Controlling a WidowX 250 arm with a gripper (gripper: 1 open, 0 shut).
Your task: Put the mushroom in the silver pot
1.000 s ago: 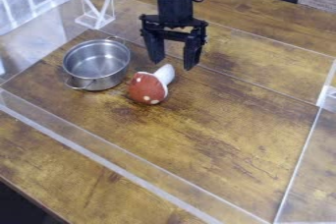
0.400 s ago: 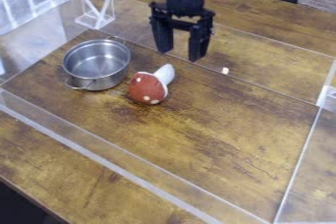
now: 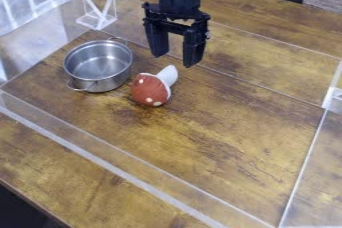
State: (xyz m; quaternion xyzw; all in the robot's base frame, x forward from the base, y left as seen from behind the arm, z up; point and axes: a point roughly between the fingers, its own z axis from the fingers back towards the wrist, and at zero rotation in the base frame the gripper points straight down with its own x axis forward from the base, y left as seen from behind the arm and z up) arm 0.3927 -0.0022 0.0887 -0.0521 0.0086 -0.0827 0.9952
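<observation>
The mushroom [image 3: 152, 88] lies on its side on the wooden table, reddish-brown cap toward the front, whitish stem pointing back right. Just left of it stands the silver pot [image 3: 99, 64], round, shallow and with nothing inside. My gripper [image 3: 175, 52] hangs above and behind the mushroom, black fingers pointing down and spread open, nothing between them. Its fingertips are clear of both the mushroom and the pot.
A low transparent wall [image 3: 160, 182] borders the work area along the front and right side. A clear plastic stand [image 3: 96, 12] sits at the back left. Bare wooden tabletop [image 3: 227, 122] extends right of the mushroom.
The gripper rose and shifted right, then came back left and slightly down. It stayed open throughout. The mushroom and pot have not moved.
</observation>
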